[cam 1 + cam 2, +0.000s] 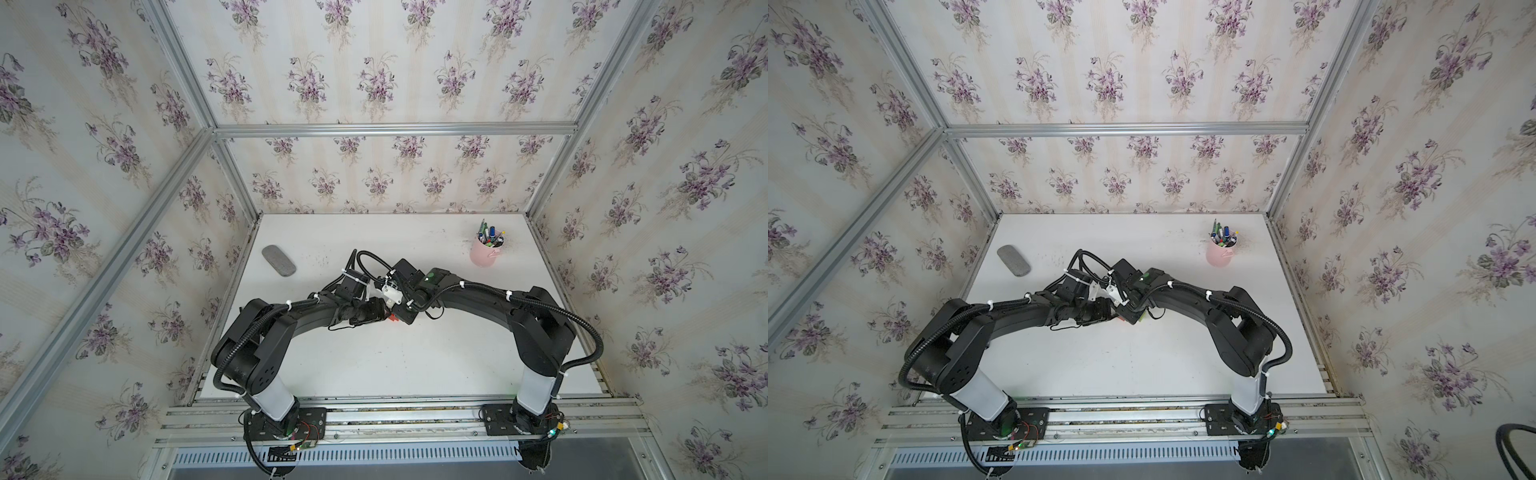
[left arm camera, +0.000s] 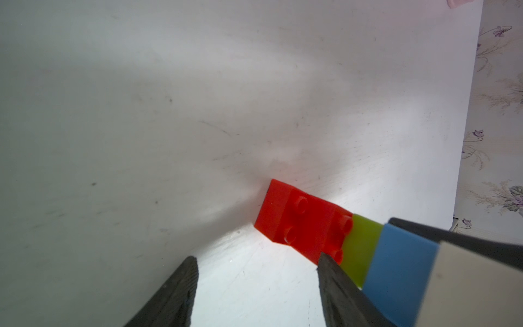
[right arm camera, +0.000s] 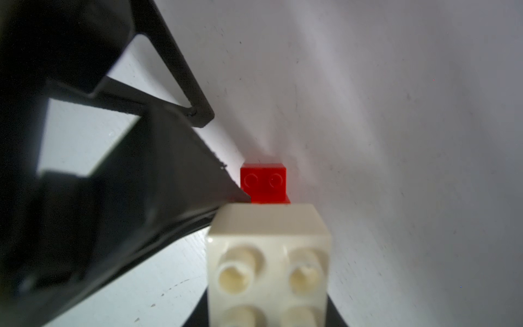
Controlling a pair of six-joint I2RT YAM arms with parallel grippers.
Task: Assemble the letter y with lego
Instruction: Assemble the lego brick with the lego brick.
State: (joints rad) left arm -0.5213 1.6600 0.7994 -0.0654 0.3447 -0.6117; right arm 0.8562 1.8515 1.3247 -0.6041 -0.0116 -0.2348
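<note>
- Flowered wallpaper surrounds a white table.
- At the table's middle, your right gripper is clenched on the letter y: red bricks, green brick, blue brick and cream brick, joined.
- Your left gripper is released and empty, just beside it.
- It looks nearly built; a second fork tip is not visible.
- A pink cup, well apart, holds pens.

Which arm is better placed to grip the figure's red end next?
Left, probably. The left gripper has open, empty jaws beside the red bricks; the right gripper is shut on the figure at its blue and cream-white end.
</note>
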